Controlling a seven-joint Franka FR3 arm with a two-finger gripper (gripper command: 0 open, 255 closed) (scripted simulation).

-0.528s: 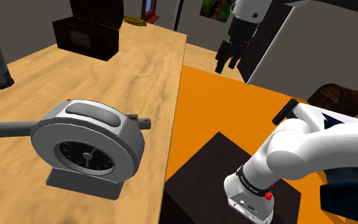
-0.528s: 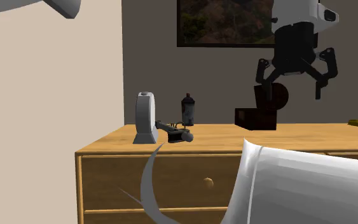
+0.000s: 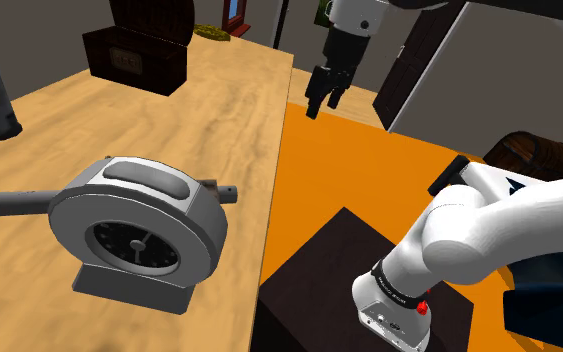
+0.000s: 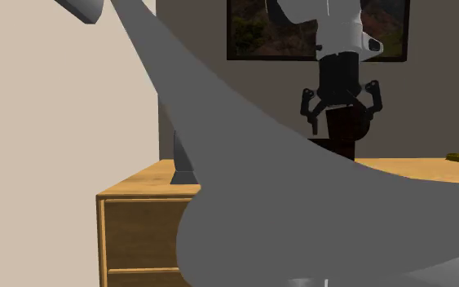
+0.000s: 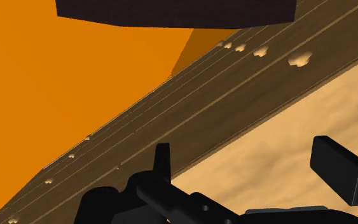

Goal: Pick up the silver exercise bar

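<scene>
Status: seeing claw (image 3: 324, 101) wide open, nothing held, high over far right edge of table (image 3: 231, 118). Spotting grey exercise bar (image 3: 139, 225) at near left on table, lying behind a grey dial clock, well apart from claw. Noting dark chest (image 3: 135, 60) far left.

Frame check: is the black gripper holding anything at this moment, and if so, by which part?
Nothing is held. The black two-finger gripper is open with nothing between its jaws, well away from the grey exercise bar.
</scene>
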